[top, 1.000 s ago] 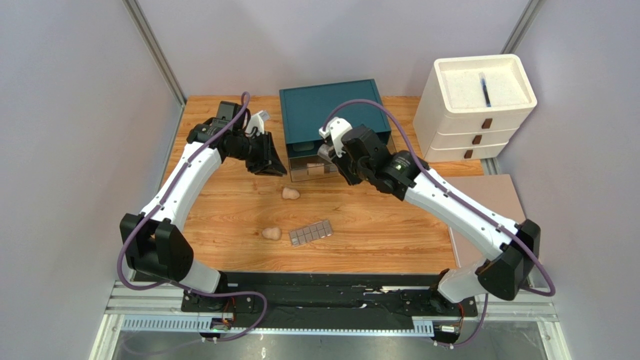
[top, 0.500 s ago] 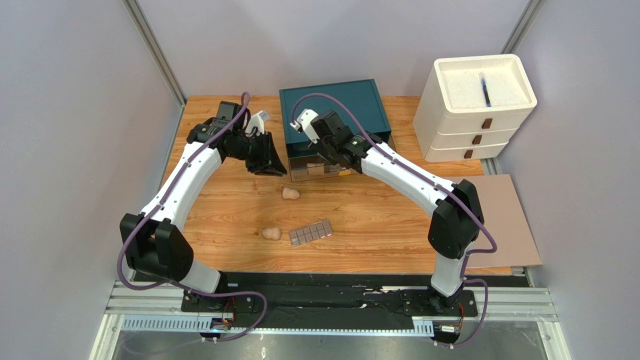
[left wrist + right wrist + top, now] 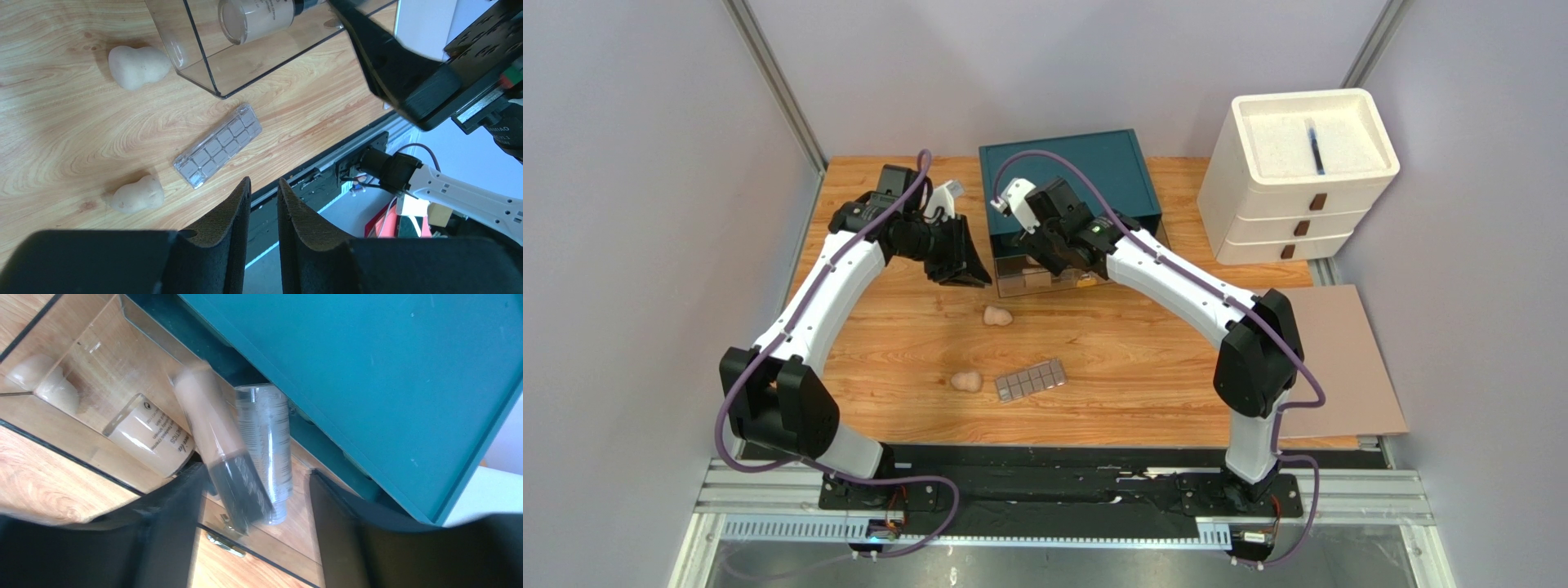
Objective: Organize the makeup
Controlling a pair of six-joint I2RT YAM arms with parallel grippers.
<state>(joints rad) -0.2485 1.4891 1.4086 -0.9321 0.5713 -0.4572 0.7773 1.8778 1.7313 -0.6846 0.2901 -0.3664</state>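
Note:
Two beige sponges (image 3: 997,316) (image 3: 967,382) and the grey gridded palette (image 3: 1031,380) lie on the wooden table; the left wrist view shows the sponges (image 3: 136,65) (image 3: 136,194) and palette (image 3: 218,146) too. My right gripper (image 3: 255,471) hangs open over the clear drawer (image 3: 1038,279) pulled out of the teal box (image 3: 1069,172). A tan tube with a dark cap (image 3: 212,422) shows blurred between its fingers, loose above the drawer floor. A clear tube (image 3: 264,441) and a tan bottle (image 3: 150,435) lie in the drawer. My left gripper (image 3: 264,184) is shut to a narrow slit, holding nothing, left of the drawer.
The white drawer unit (image 3: 1296,172) stands at the back right. A brown board (image 3: 1345,355) lies at the table's right edge. The table's front edge and black rail (image 3: 319,177) are just beyond the palette. Grey walls close in the sides.
The right arm swung left and its gripper moved over the open drawer's left part. The tan tube now looks blurred between its open fingers. The left arm has not moved.

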